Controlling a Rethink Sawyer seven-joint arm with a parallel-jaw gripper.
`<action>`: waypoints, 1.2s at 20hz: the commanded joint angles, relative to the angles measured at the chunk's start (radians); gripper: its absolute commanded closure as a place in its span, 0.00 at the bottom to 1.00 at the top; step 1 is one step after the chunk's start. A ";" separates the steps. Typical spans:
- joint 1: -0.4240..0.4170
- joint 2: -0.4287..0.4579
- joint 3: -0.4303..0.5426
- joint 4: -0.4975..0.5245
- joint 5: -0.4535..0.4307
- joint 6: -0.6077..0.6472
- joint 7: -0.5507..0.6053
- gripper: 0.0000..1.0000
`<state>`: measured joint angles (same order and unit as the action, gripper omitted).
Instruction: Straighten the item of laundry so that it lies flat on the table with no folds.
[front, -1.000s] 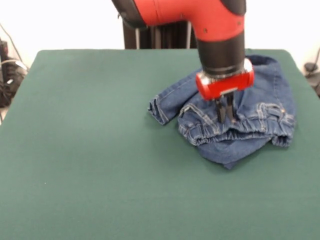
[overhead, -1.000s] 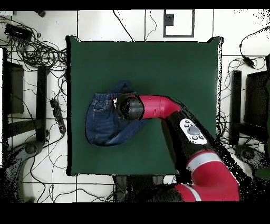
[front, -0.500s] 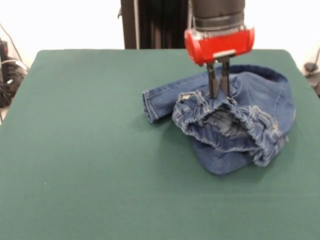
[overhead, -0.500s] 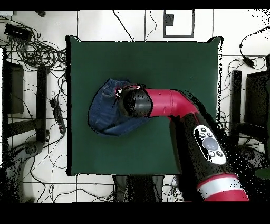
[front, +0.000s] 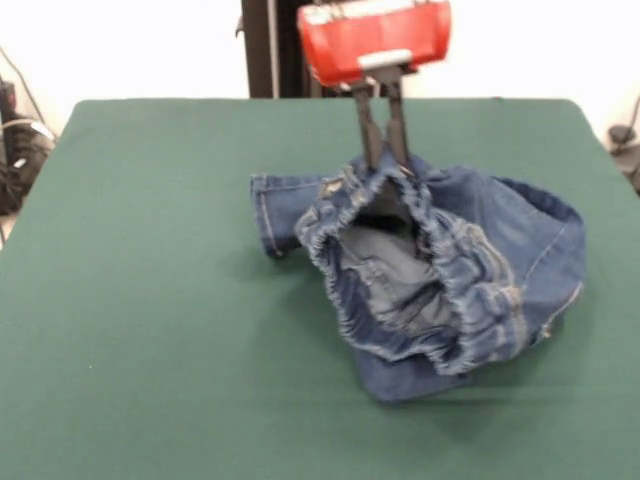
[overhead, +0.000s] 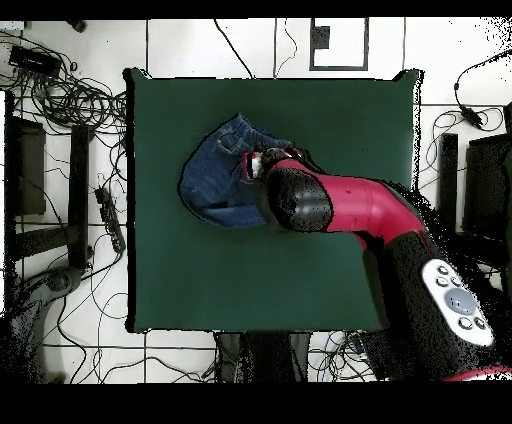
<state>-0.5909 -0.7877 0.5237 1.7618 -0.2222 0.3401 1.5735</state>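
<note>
- Green felt-like worktop (front: 150, 330) fills most of the front view and the middle of the overhead view, its bare surface stretching wide around the single garment on it.
- The red and black arm (overhead: 370, 215) crosses the worktop in the overhead view and ends over the denim; the front view shows only its red wrist block at the top edge.
- Jeans (front: 500, 260) sit right of centre in the front view, bunched in a heap rather than flat. One leg (front: 285, 210) sticks out to the left and lies on the worktop, cuff turned up.
- The gathered waistband (front: 440, 290) is pulled up into a gaping loop, so the paler inside of the garment shows through the opening. Its top point is lifted clear of the worktop, while the lower folds and seat rest on the felt.
- The gripper (front: 380, 155) hangs at a tilt from the red block, its two dark fingers (front: 366, 130) drawn close together and pinching the waistband at that raised point. They seem to hold one layer of cloth, though the gathers hide the exact bite.
</note>
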 joint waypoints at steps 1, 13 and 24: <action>-0.158 -0.109 0.262 0.187 0.029 -0.039 0.010 1.00; 0.076 -0.222 -0.181 0.125 -0.223 -0.161 0.197 1.00; -0.102 -0.436 -0.017 0.280 -0.205 -0.147 -0.004 1.00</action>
<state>-0.5996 -1.0766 0.3926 1.9153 -0.4474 0.1973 1.5735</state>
